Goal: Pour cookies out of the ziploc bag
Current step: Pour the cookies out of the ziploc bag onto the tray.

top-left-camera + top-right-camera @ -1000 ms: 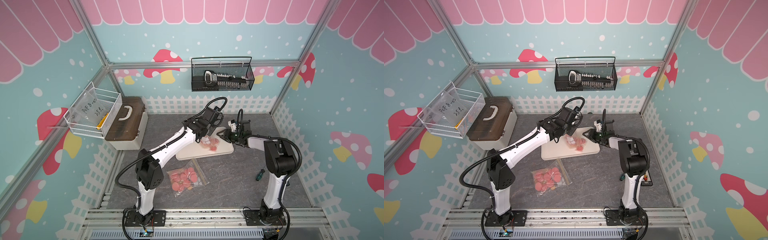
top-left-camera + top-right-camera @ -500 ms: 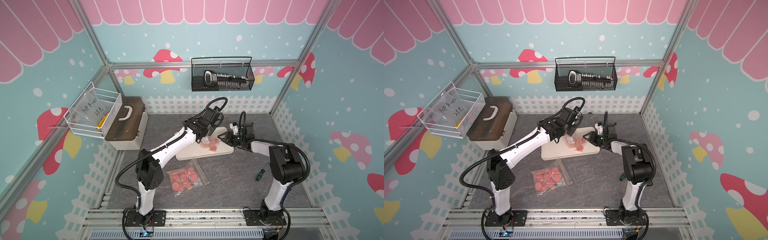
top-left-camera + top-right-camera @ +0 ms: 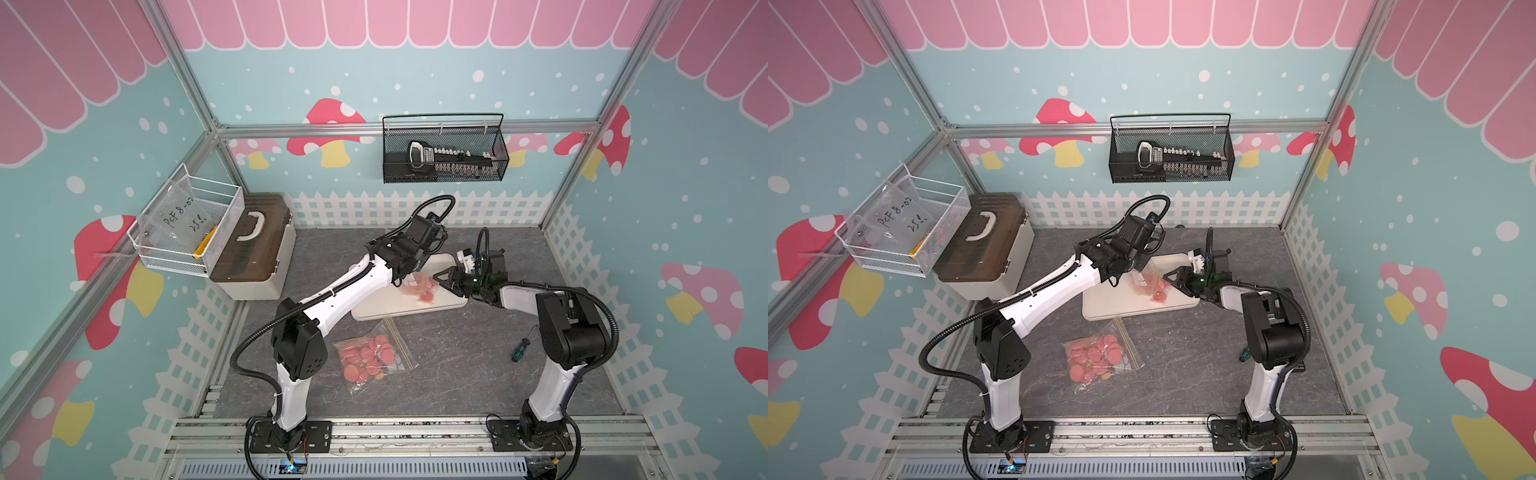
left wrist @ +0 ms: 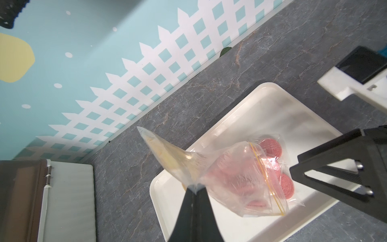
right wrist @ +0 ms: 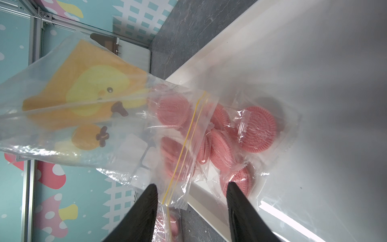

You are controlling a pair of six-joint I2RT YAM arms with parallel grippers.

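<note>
Nearest, a second bag (image 3: pixel 374 359) lies full. Beyond, over the tray (image 4: pixel 270 88), my left gripper (image 4: pixel 195 189) pinches the bag (image 4: pixel 226 174) by its bottom, cookies (image 5: pixel 258 128) at its mouth. My right gripper (image 5: pixel 191 188) stands spread at the zip (image 5: pixel 188 134). The film looks limp and slippery, the cookies brittle: I'd hold bottom corners.

Teal walls (image 3: pixel 415 83) carry mushroom prints, pink scalloped trim and a white picket-fence border (image 3: pixel 353 208). The desk (image 3: pixel 457 365) is grey marbled; aluminium framing (image 3: pixel 257 131) lines the corners.
</note>
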